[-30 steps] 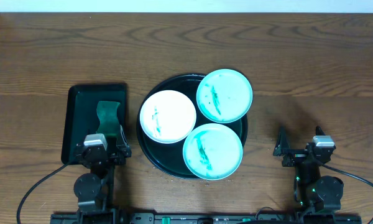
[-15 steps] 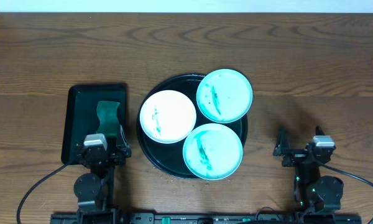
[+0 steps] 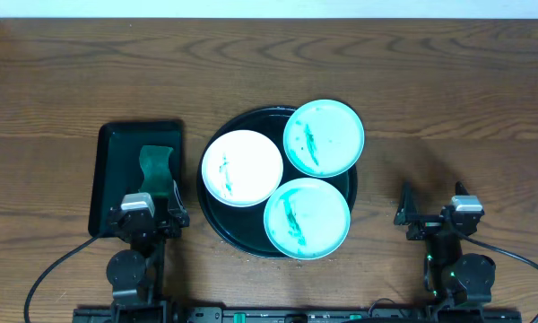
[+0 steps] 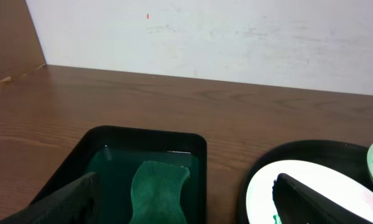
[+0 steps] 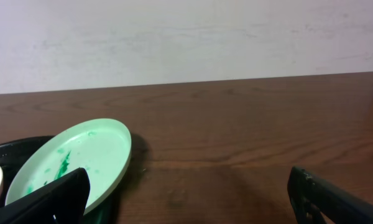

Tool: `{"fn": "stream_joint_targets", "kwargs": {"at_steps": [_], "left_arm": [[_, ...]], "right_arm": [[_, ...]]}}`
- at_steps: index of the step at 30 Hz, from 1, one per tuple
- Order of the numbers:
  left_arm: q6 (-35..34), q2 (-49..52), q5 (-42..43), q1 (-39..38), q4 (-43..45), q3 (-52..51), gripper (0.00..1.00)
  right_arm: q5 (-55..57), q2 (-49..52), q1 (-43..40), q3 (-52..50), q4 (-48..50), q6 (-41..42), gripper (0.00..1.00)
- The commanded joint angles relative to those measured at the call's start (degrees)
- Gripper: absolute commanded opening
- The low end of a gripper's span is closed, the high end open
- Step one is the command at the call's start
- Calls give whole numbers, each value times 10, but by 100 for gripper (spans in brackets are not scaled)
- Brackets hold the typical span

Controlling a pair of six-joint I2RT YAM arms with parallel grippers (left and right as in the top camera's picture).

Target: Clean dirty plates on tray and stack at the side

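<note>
Both the left end effector (image 3: 148, 213) and the right end effector (image 3: 430, 213) sit near the lower edge of the frame with fingers wide apart, holding nothing. The three plates (image 3: 242, 168) lie in the tray (image 3: 222, 229) at the centre, between the two arms. The sponge (image 3: 157, 166) lies directly above the left one, its long axis running up-down, so the left arm seems better placed to take it first.
</note>
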Motion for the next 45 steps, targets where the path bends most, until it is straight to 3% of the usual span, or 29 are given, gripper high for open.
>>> {"fn": "stream_joint_targets", "kwargs": {"at_steps": [1, 28, 35, 45], "left_arm": [[2, 0, 2, -3, -12, -14, 88], [-2, 15, 15, -3, 13, 27, 88], [-2, 120, 24, -3, -56, 144, 88], [2, 331, 27, -3, -233, 403, 88]], "right_arm": [[-2, -5, -4, -2, -2, -3, 99], [-44, -4, -4, 7, 33, -1, 99], [-47, 43, -4, 93, 20, -12, 99], [-110, 291, -4, 331, -86, -49, 99]]}}
